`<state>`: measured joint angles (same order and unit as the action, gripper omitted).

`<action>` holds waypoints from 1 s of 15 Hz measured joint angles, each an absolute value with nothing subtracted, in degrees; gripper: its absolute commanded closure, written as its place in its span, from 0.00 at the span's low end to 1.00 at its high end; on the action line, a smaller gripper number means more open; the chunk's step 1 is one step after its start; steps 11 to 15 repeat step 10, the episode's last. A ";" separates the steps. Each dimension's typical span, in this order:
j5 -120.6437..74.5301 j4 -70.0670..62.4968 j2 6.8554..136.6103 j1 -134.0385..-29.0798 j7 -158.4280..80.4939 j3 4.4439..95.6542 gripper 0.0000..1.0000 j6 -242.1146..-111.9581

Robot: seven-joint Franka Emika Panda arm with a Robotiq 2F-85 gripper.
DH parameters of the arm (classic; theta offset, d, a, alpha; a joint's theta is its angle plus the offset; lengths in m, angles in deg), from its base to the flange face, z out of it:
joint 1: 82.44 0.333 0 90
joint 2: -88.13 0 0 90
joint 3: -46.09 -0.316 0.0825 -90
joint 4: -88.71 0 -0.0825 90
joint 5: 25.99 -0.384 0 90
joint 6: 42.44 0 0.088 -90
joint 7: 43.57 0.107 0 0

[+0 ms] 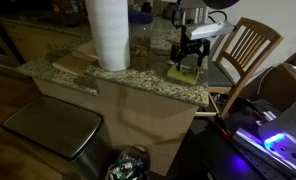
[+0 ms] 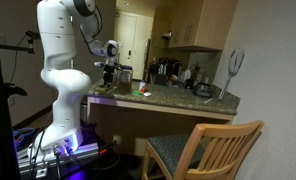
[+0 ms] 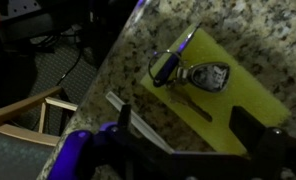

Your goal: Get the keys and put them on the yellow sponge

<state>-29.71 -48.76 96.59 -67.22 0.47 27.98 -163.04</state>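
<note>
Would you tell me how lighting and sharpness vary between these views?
Wrist view: keys and yellow sponge lit but soft, surroundings dark. In an exterior view the paper roll glares white and a purple glow flares; in an exterior view the white arm stands bright against a dim room.

The sponge is showing bright yellow, the keys are glinting silver and black, the surface is showing speckled beige-and-brown granite, and the paper roll is looking white.
</note>
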 measured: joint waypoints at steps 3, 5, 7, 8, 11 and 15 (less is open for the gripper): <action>-29.29 -50.75 96.59 -67.16 -0.38 27.97 0.00 -173.58; -29.66 -51.71 97.38 -66.98 -1.79 27.96 0.00 -177.45; -29.97 -51.45 102.84 -66.36 -2.45 27.92 0.00 -175.44; -29.94 -51.43 106.43 -66.08 -2.45 27.84 0.00 -173.44; -29.50 -50.94 113.44 -66.02 -2.45 27.42 0.00 -168.22; -29.50 -50.94 113.44 -66.02 -2.45 27.42 0.00 -168.22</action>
